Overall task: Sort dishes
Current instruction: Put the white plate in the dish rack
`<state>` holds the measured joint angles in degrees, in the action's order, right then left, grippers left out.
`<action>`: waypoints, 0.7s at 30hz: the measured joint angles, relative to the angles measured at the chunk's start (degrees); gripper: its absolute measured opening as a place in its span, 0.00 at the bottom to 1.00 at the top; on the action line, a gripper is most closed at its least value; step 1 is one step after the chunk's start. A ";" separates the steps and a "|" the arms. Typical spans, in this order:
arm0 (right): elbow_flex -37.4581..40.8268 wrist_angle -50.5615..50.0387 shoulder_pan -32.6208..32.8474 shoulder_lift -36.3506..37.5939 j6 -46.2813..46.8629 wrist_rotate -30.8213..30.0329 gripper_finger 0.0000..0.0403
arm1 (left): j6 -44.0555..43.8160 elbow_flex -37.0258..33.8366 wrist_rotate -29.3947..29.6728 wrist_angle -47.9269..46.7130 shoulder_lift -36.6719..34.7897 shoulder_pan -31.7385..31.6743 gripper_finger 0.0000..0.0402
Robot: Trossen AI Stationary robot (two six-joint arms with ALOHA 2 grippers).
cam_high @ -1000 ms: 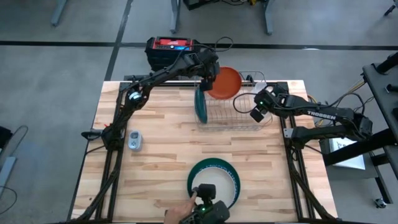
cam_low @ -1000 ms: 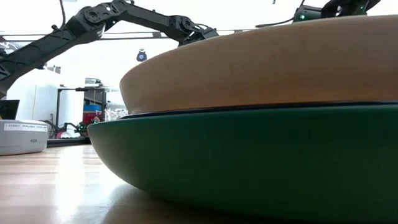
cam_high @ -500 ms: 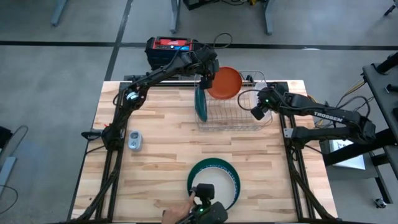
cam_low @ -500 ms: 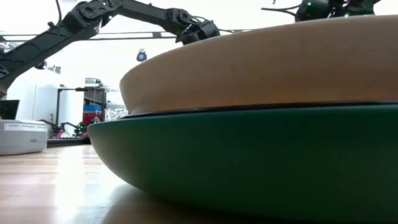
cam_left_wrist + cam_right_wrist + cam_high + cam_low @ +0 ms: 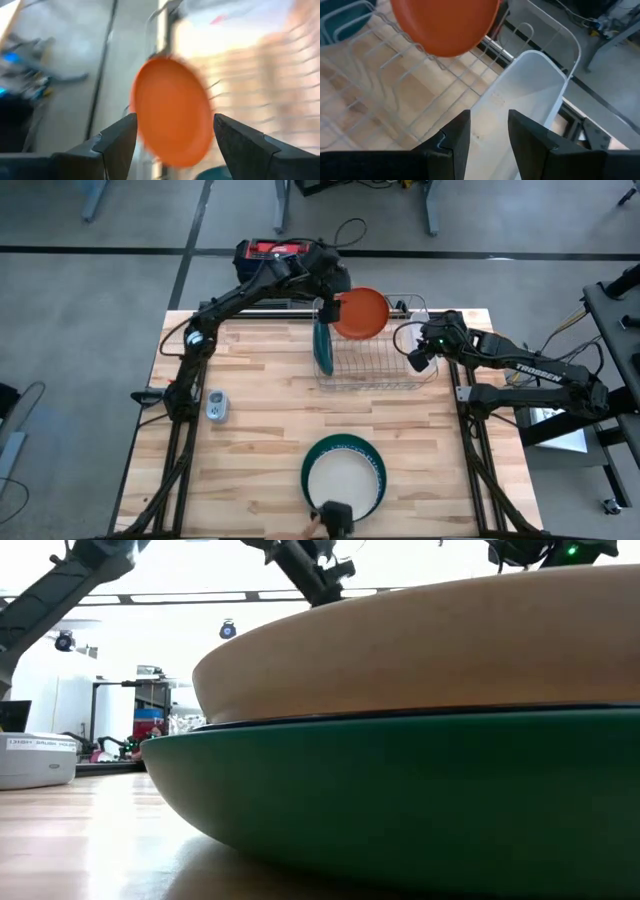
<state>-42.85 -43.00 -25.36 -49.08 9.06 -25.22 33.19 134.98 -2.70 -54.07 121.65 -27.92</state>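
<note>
1. While my left end effector [image 5: 333, 288] hangs above the back left corner of the wire rack [image 5: 372, 360], its fingers are spread with nothing between them — the orange plate [image 5: 360, 313] stands in the rack just beside and ahead of them, leaning rather than upright.
2. My right end effector [image 5: 418, 360] sits at the rack's opposite end, fingers parted around nothing, just above the white holder [image 5: 525, 95] clipped to the rack; the orange plate is further along the rack from it.
3. Risk one, as I judge it: the orange plate looks loosely seated, so a nudge from either arm could tip it off the back edge of the worktop [image 5: 250, 430].
4. Risk two: the dark green plate [image 5: 322, 348] stands on edge directly below my left end effector, inside the rack's left end as far as I can tell — a careless descent could knock it flat.
5. Risk three: both arms crowd one rack and could collide.
6. Count: one orange plate, one upright dark green plate, and one dark green dish [image 5: 345, 477] with a pale dish nested in it, well apart from both end effectors near the front edge.
</note>
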 joint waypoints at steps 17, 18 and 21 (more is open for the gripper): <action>-0.01 3.87 6.32 10.14 -4.61 10.67 0.28 | -3.06 0.00 -12.61 -7.31 -5.51 12.19 0.58; 0.13 5.14 7.36 11.18 -5.21 11.98 0.28 | -3.53 -0.01 -12.42 -8.11 -5.90 12.84 0.58; 1.84 8.87 10.57 13.70 -6.48 16.22 0.26 | -5.38 -0.77 -11.47 -11.17 -7.01 14.06 0.57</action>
<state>-41.01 -34.14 -14.79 -35.38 2.57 -9.00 27.82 134.21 -14.17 -65.24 114.64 -13.86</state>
